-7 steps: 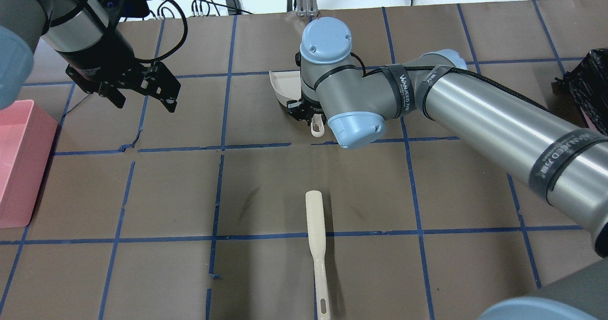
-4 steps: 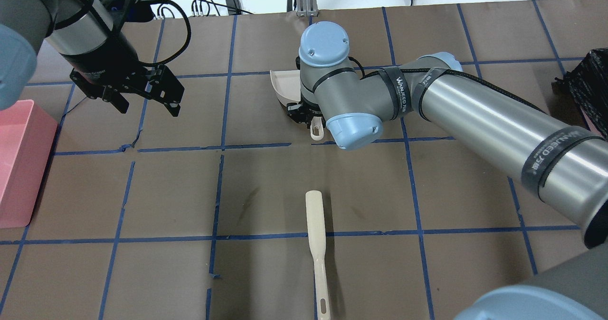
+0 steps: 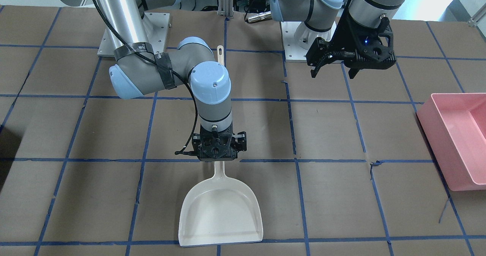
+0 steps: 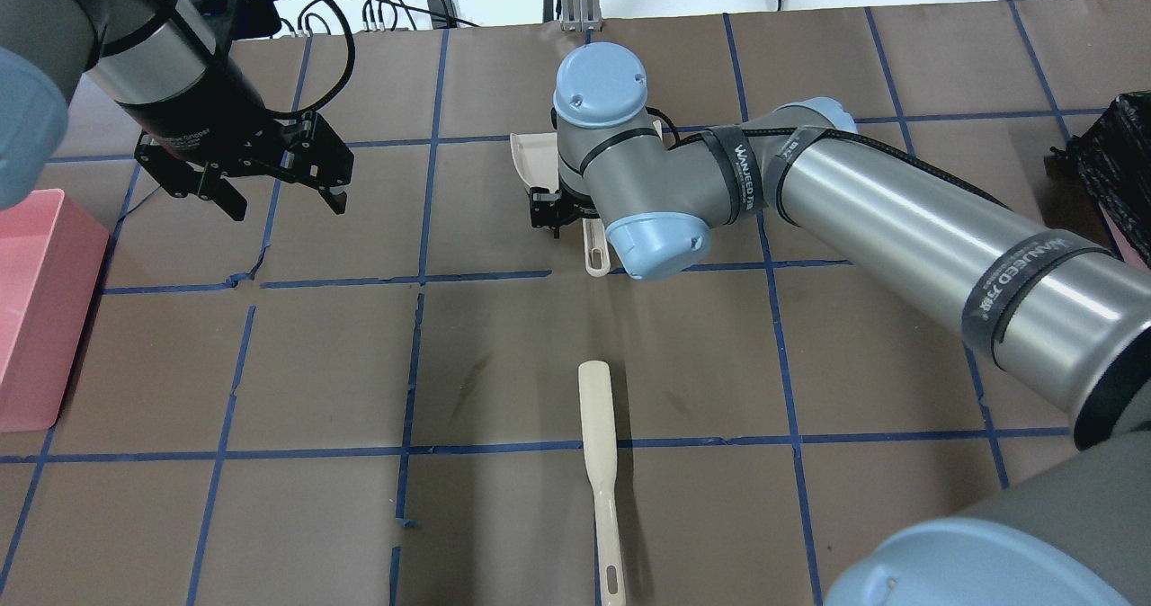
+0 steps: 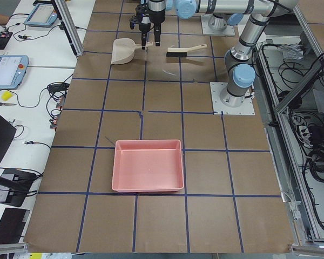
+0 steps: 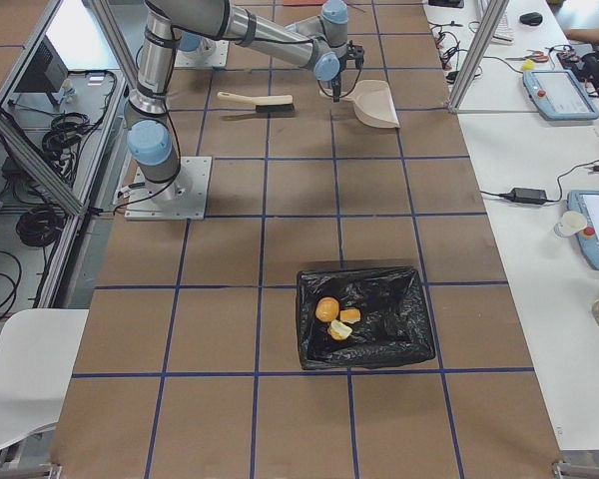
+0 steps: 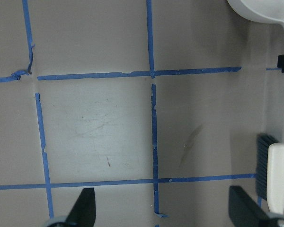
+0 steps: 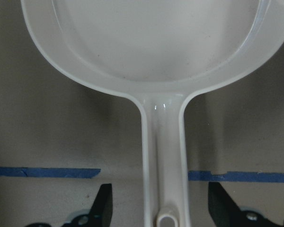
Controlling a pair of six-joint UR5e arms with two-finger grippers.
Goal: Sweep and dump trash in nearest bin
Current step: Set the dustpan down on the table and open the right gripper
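I am reading the right gripper (image 8: 161,189) as positioned at the dustpan (image 3: 222,214) handle (image 8: 162,156). Its fingers (image 8: 104,208) are standing wide apart on either side of the handle, clear of it. The left gripper (image 4: 286,203) is hanging above the table (image 4: 342,363), likewise spread and holding nothing. The trash (image 6: 326,309), all three pieces, is lying inside the black-lined bin (image 6: 409,344) toward the robot's right end. The brush (image 4: 595,408) is lying flat, nearer the robot.
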